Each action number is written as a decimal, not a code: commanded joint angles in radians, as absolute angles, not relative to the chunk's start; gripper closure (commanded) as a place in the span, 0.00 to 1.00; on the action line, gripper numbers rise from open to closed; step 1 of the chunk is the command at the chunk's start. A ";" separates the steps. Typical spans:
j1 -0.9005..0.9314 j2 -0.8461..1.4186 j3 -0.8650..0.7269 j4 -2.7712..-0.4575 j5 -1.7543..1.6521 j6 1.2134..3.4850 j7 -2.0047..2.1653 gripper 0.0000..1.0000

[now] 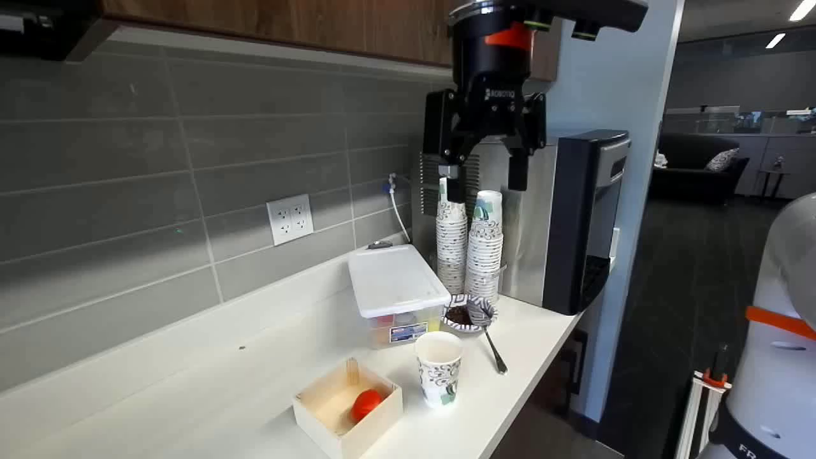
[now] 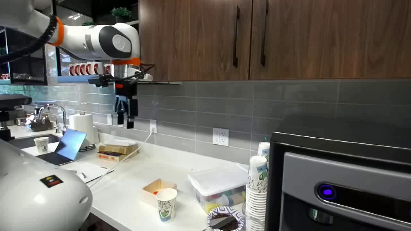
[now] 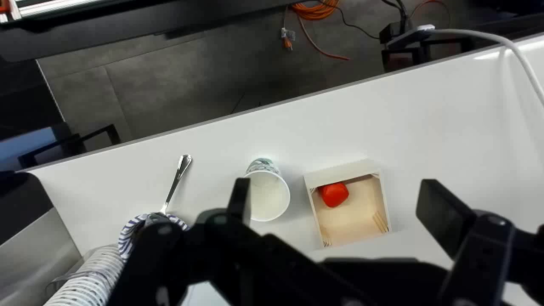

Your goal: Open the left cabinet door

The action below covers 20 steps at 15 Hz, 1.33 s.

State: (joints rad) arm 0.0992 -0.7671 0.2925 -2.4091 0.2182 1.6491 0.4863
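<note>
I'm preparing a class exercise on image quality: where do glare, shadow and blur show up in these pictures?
In both exterior views, a pale sheen on the gray tiles; in an exterior view, a ceiling light glaring white and a soft shadow beside the wooden box; in the wrist view, the fingers dark and soft-edged, the box looking crisper.

- Tabletop (image 1: pixel 210 408) bright white in all three views; in the wrist view the floor (image 3: pixel 178 80) beyond it is dim.
- Ceiling lights (image 1: pixel 803 9) show as blown-out strips in an exterior view.
- A pale sheen crosses the gray wall tiles (image 1: pixel 127 268).
- Soft shadow beside the wooden box (image 1: pixel 376 422).
- Small glare spot on the robot's white casing (image 2: pixel 40 199).
- Claw (image 3: pixel 340 206) dark and out of focus in the wrist view.
</note>
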 commanded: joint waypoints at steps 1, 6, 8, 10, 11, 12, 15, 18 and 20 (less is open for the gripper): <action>0.091 -0.768 0.297 -2.406 0.221 1.646 0.482 0.00; 0.091 -0.768 0.297 -2.405 0.222 1.646 0.482 0.00; 0.063 -0.784 0.304 -2.367 0.148 1.626 0.491 0.00; 0.034 -0.798 0.305 -2.315 0.047 1.606 0.488 0.00; 0.017 -0.802 0.306 -2.274 -0.013 1.587 0.484 0.00; 0.003 -0.803 0.305 -2.236 -0.067 1.575 0.478 0.00; -0.041 -0.803 0.302 -2.122 -0.203 1.567 0.470 0.00; -0.090 -0.795 0.308 -2.011 -0.338 1.593 0.473 0.00; -0.112 -0.774 0.301 -1.953 -0.430 1.643 0.455 0.00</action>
